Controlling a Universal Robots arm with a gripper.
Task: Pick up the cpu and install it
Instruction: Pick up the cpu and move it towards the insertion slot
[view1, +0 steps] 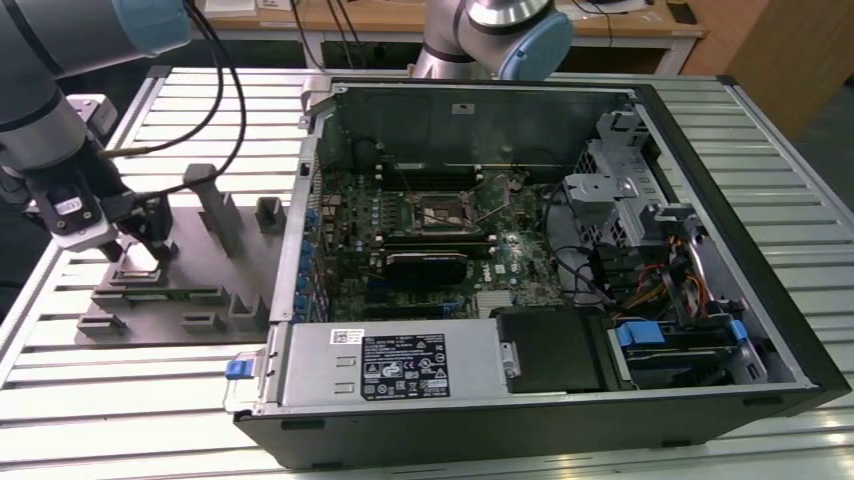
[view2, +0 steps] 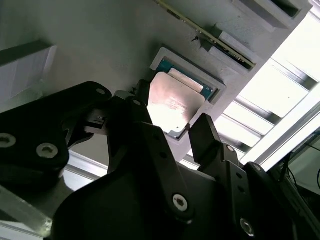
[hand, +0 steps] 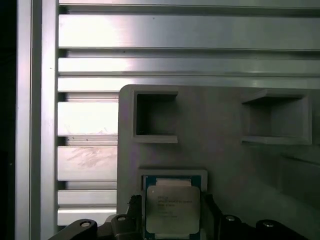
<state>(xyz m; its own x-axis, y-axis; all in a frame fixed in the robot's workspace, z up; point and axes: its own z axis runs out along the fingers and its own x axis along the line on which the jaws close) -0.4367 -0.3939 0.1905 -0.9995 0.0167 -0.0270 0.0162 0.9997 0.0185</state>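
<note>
Tool (view2: 172, 117) is open, one finger on each side of the cpu (hand: 172, 210), which lies flat in a grey fixture (hand: 225, 165) pocket at the exterior view's left. It should lower level and centred, then close squarely on opposite edges.

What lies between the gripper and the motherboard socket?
In the exterior view, the fixture's posts and the case wall stand between gripper and socket.

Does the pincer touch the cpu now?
Cannot tell. In the first wrist view the pincer flanks the cpu on two sides, but neither contact nor gap shows plainly.
</note>
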